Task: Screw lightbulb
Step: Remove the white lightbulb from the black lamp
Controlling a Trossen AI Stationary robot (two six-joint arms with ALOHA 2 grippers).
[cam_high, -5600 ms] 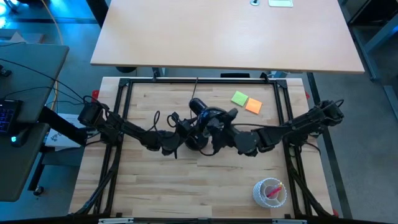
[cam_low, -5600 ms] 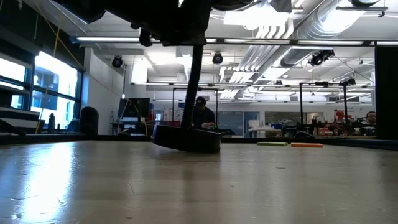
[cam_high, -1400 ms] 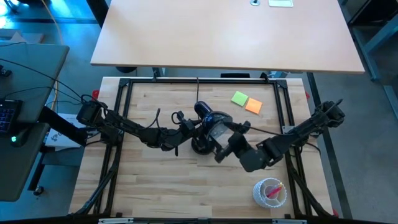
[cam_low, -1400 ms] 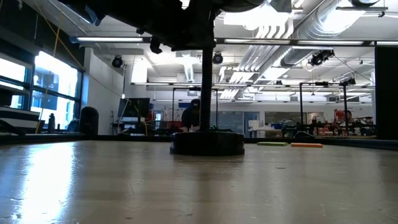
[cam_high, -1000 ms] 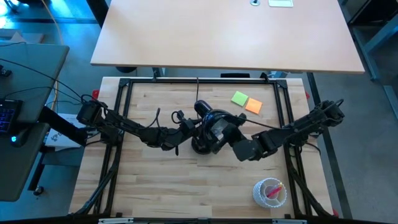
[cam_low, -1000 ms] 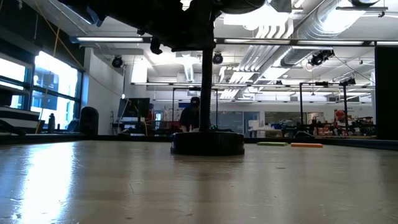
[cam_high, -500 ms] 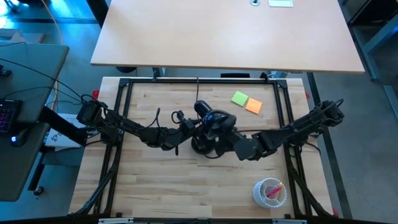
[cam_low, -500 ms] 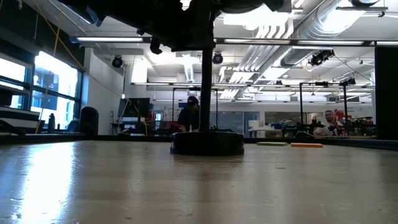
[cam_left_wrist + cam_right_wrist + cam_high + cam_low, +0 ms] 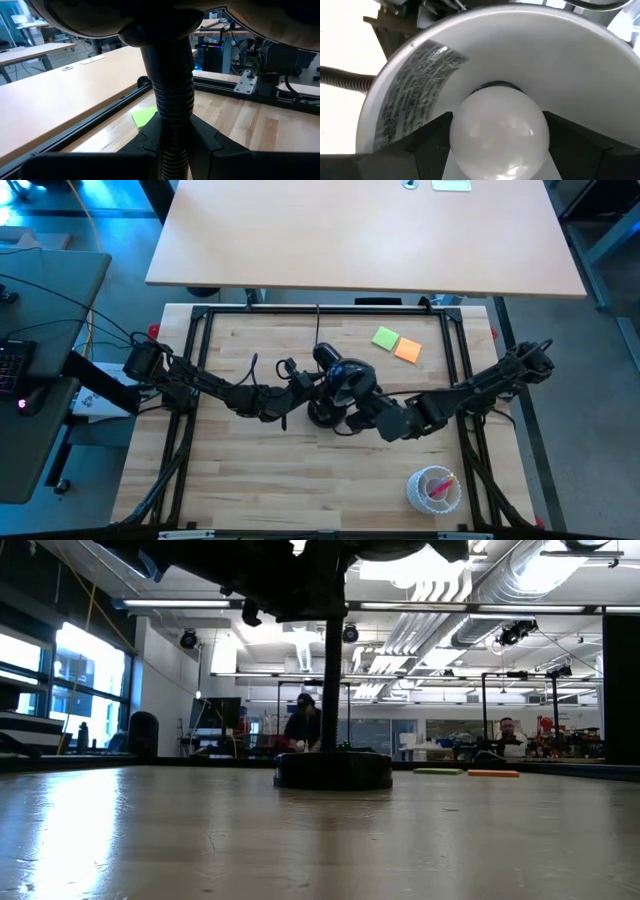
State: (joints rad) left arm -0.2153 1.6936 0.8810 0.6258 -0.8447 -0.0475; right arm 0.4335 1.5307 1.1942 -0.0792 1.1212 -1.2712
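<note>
Black against the pale wood, the desk lamp (image 9: 330, 395) stands near the middle of the table (image 9: 250, 480), and everything else sits around it. To its left, the left gripper (image 9: 300, 385) reaches in against the lamp's ribbed neck (image 9: 172, 107); its fingers are nearly shut. At the lamp itself, the lightbulb (image 9: 495, 132) sits inside the white-lined lamp head (image 9: 580, 65), its frosted globe facing out and its screw base hidden. The right gripper (image 9: 365, 408) comes in from the lamp's right, its dark fingers (image 9: 427, 137) closed on either side of the globe. Farther right and behind the lamp lie a green sticky note (image 9: 385, 337) and an orange sticky note (image 9: 407, 350), touching. Right and forward of the lamp, well apart, stands a clear cup (image 9: 433, 488) with pink contents.
</note>
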